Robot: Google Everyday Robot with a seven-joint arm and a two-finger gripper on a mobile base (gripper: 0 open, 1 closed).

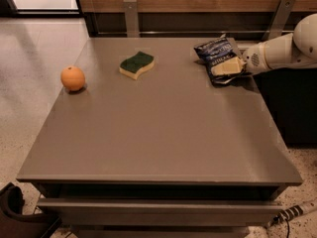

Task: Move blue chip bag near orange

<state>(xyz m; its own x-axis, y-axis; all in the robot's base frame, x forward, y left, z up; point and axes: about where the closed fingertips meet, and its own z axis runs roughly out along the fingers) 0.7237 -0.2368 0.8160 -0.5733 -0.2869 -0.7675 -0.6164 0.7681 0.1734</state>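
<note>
Where the flat grey-brown counter (pixel 158 133) nears its left edge, a small round orange fruit (pixel 73 78) sits alone, its dimpled stem spot turned upward. To its right and a little farther back lies a wavy-edged sponge (pixel 136 65) (dark green on top, yellow beneath), flat on the counter and well apart from the orange. A wide stretch of bare surface follows. Near the far right corner is the crinkled dark navy foil chip bag (pixel 216 53), white lettering showing on its upper face, its left end tilted up toward the back wall. It is well apart from the orange, with the sponge between the two. The pale cream gripper (pixel 229 67) is at the bag's lower right end, and its jaws are still closing on the foil there: one cream finger (pixel 225 67) lies across the top of the bag, the other hidden under it. Whether the bag's underside touches the counter or hangs just clear of it I cannot tell. Behind the gripper, the rounded white arm (pixel 280 51) reaches in from the right edge of the view, level with the counter's back half.
</note>
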